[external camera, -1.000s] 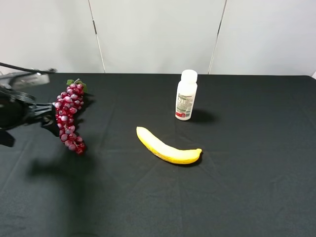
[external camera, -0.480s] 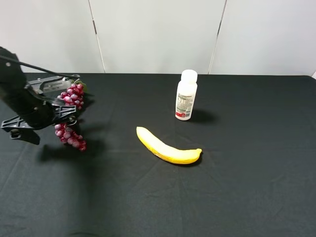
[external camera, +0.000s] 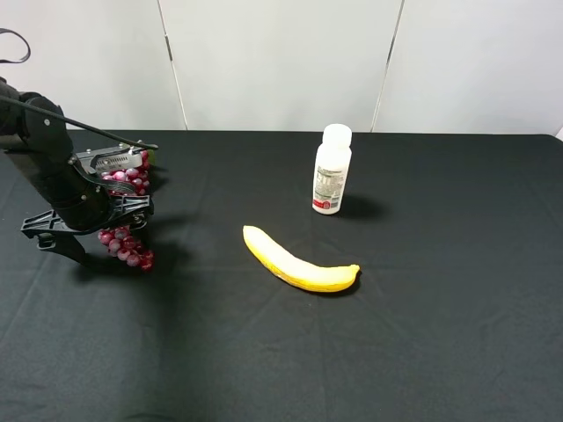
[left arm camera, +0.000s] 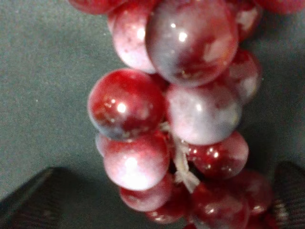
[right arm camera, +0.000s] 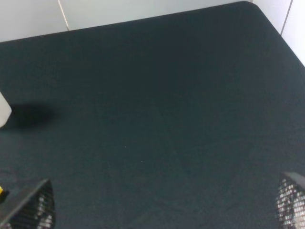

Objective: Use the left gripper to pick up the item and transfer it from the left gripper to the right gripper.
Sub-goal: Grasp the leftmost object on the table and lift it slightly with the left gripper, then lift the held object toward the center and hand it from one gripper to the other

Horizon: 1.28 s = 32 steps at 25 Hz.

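Note:
The item, a bunch of dark-red grapes [external camera: 130,252], lies on the black table at the left, its middle hidden under my left arm. My left gripper [external camera: 121,220] is down over the bunch. In the left wrist view the grapes [left arm camera: 190,43] fill the picture, and the left gripper [left arm camera: 157,205] is open with one fingertip on each side of the bunch. My right gripper [right arm camera: 159,210] is open and empty over bare black cloth on the right side; it does not show in the exterior view.
A white pill bottle [external camera: 332,170] stands at mid-table towards the back. A yellow banana [external camera: 299,261] lies in front of it. The black table [external camera: 440,334] ends at a white back wall. The bottle's edge [right arm camera: 4,112] shows in the right wrist view.
My left arm has swung in from the left edge and come down over the grape bunch, now covering its middle. The grapes, bottle and banana have not moved.

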Each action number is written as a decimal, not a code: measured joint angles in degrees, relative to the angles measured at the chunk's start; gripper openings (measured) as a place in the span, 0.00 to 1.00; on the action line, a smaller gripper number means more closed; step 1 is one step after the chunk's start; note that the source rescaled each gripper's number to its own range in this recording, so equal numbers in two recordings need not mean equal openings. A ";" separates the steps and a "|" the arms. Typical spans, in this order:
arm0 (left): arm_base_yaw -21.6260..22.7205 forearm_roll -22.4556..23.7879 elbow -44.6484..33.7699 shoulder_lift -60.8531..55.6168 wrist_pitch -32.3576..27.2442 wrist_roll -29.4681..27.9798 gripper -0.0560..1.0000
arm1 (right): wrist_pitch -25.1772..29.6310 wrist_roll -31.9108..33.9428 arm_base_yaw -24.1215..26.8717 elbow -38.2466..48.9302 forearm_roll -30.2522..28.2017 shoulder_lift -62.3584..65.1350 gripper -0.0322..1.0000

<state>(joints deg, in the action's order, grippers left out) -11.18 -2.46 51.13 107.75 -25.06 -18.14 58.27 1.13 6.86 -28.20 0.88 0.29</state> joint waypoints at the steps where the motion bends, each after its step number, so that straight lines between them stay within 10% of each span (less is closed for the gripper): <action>1: 0.00 0.00 0.00 0.04 0.00 -0.05 0.71 | 0.00 0.00 0.00 0.00 0.00 0.00 1.00; 7: -0.16 0.13 0.00 0.07 -0.13 -0.02 0.11 | 0.00 0.00 0.00 0.00 0.00 0.00 1.00; 32: -0.16 0.00 11.45 -19.82 -24.29 2.10 0.08 | 0.01 0.00 0.00 0.00 0.00 0.00 1.00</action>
<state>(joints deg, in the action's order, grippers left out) -11.34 -2.46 62.58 87.93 -49.35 -16.05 58.28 1.13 6.86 -28.20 0.88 0.29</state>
